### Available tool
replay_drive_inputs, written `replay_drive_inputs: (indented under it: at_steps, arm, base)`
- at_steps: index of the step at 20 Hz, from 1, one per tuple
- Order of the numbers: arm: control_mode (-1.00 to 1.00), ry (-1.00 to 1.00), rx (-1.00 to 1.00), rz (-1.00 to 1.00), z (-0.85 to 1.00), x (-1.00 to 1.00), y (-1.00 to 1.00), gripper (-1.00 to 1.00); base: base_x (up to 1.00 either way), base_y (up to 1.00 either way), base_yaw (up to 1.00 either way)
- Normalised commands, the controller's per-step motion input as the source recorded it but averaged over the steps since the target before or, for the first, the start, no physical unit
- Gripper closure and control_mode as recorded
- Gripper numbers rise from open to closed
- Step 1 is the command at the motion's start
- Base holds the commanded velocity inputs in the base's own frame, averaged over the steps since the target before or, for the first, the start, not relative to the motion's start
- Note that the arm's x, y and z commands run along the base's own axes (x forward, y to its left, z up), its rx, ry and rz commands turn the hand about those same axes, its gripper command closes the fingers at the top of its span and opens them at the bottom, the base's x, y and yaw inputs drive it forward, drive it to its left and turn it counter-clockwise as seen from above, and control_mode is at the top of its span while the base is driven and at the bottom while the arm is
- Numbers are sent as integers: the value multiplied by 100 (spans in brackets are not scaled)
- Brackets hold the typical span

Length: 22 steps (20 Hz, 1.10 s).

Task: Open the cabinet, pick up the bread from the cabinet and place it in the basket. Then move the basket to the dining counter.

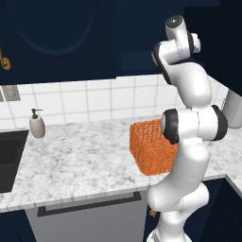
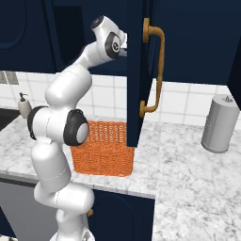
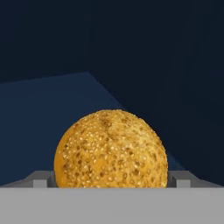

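Orange mesh catches us first in the left base view: the basket sits on the marble worktop, near its front edge and directly below the cabinet, which we judge keeps the drop from shelf to basket short. Far to the left stands a soap bottle beside the black sink, well apart from the work. Our arm rises in front of the basket and reaches up into the dark cupboard.

From the right base view we see the cabinet door swung out towards us, its brass handle edge-on, so the opening step looks done. The arm's wrist passes behind that door into the interior. A grey canister stands on the worktop far right, clear of the route down.

Through the hand view the bread, a seeded golden bun, rests on the cabinet shelf right at the gripper, between its fingertips. The jaws stand snug on either side of it, already pressing, so we judge lowering it towards the basket comes next.
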Motion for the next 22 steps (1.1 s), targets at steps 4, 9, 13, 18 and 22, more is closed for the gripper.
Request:
replay_drive_inputs:
  at_steps: [4,9,13,18,22]
  arm:
    - [-100,-14,-1,9,-2,-26,20,100]
    - [-100,-22,-2,14,-2,-45,30,100]
    - [-100,-15,0,14,-3,-63,21,100]
    - [-100,-7,0,13,7,-90,22,100]
    - [-100,-1,0,8,41,-100,42,100]
  base:
    - [0,0,0]
    - [0,0,0]
    - [0,0,0]
    - [0,0,0]
    - [0,0,0]
